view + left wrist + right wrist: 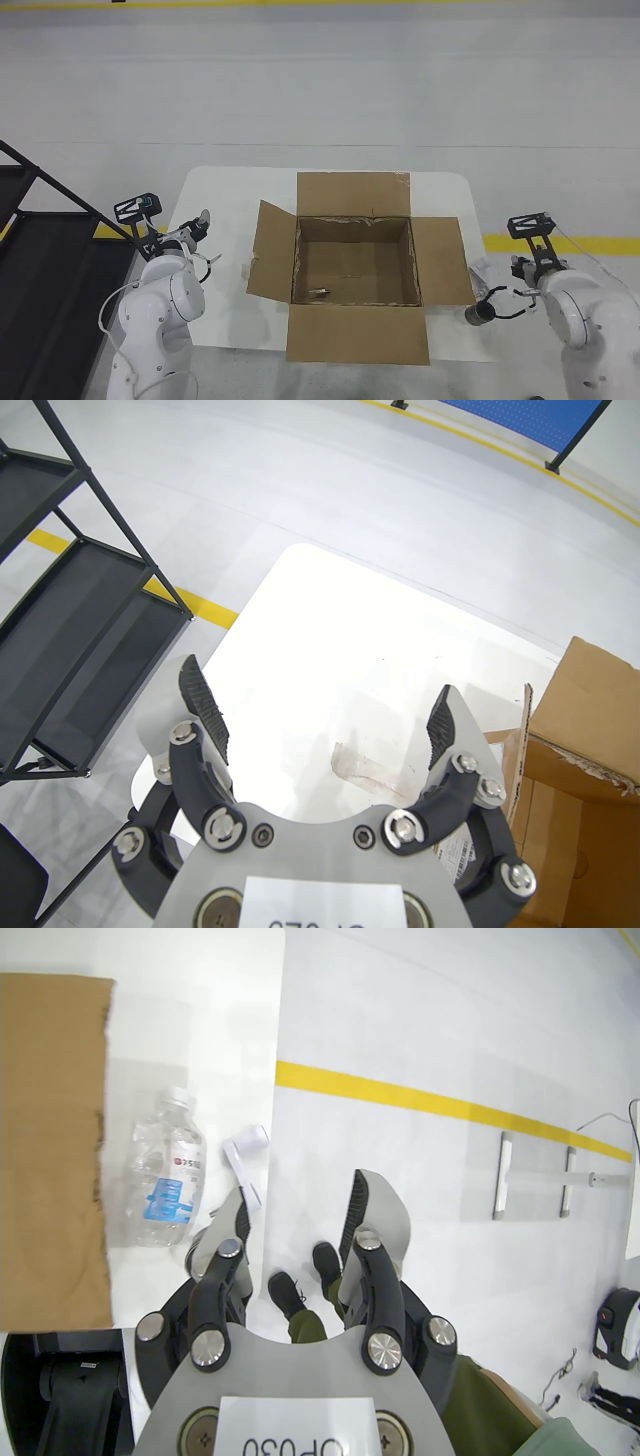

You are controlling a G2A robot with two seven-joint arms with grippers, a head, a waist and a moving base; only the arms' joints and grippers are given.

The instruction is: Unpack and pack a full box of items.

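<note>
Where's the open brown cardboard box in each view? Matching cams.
Top view: open brown cardboard box centred on white rounded table, flaps spread.
Left wrist view: one flapped corner on the table.
Right wrist view: one flap, beside a clear plastic bottle.
Shared landmark: the table.

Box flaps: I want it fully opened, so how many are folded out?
4, all folded outward: the far flap, the near flap, the left flap and the right flap. None seems hidden.

Glossy white, rounded arm shells [160, 305] are seen. The left gripper [316, 680] and right gripper [300, 1185] are built of silver plates [310, 850], black curved links [187, 780], round silver screws [223, 828] and black ribbed pads [202, 705]. Each is marked with a white label [325, 902].
</note>
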